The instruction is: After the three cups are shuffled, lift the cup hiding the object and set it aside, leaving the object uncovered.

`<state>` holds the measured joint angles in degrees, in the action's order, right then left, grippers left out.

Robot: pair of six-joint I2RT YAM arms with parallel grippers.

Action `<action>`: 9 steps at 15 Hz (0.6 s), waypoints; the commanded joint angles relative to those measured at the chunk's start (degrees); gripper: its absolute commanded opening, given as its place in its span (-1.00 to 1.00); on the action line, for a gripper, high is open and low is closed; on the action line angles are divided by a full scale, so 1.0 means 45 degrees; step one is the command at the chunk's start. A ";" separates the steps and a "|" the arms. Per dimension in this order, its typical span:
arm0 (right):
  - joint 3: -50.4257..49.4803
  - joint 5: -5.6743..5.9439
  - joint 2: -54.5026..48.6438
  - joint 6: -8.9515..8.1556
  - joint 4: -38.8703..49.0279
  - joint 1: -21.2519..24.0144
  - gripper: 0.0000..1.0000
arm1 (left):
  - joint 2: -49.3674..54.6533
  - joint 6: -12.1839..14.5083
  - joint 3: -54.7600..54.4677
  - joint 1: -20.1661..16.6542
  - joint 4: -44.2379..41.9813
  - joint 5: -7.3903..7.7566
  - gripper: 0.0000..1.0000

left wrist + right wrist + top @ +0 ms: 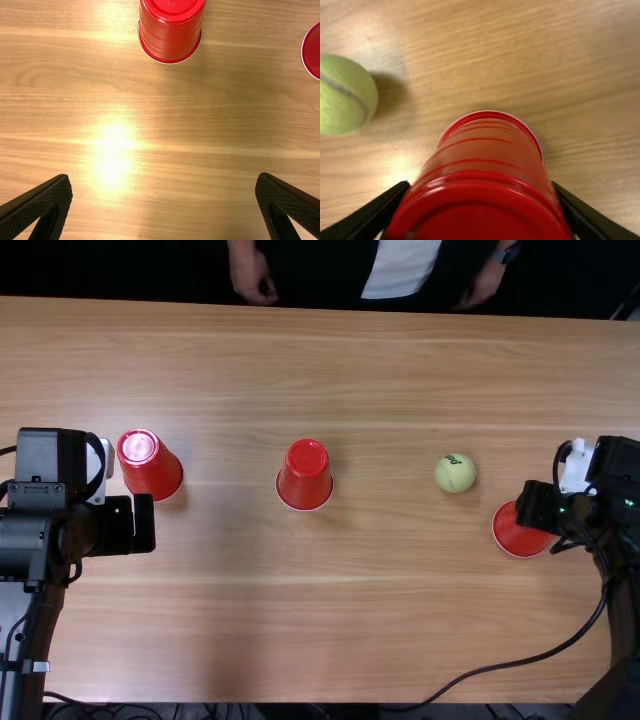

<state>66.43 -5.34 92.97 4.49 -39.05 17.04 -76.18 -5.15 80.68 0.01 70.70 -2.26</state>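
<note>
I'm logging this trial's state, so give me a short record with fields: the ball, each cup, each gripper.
ball: tennis ball, uncovered on the table, between the middle and right cups
left cup: upside down, untouched
middle cup: upside down, untouched
right cup: upside down, beside the ball, held
right gripper: shut on the right cup, one finger on each side
left gripper: open, empty, near the left cup but apart from it

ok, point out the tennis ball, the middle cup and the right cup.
tennis ball (pixel 455 473), top view, centre of the ball.
middle cup (pixel 305 483), top view, its side wall.
right cup (pixel 485 160), right wrist view, its ribbed side wall.
</note>
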 commanded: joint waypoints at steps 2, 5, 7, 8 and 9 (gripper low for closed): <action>-0.0076 0.0016 0.0161 0.0033 0.0062 0.0101 1.00 | 0.0269 0.0042 0.0293 0.0095 0.0040 0.0081 1.00; 0.0139 0.0016 -0.0035 0.0033 0.0085 0.0062 1.00 | 0.0426 0.0042 0.0293 0.0056 0.0040 0.0081 1.00; 0.0530 -0.0008 -0.0796 0.0057 0.0062 0.0022 1.00 | 0.0718 0.0019 0.0273 0.0056 0.0040 0.0081 1.00; 0.0667 -0.0031 -0.1246 0.0033 0.0062 -0.0017 1.00 | 0.0914 0.0019 0.0273 0.0076 0.0040 0.0081 1.00; 0.0881 -0.0031 -0.1656 0.0057 0.0062 -0.0036 1.00 | 0.0972 0.0042 0.0273 0.0056 0.0040 0.0081 1.00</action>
<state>67.31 -5.34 88.73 4.60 -39.16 17.04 -73.17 -5.13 80.66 0.01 70.83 -2.28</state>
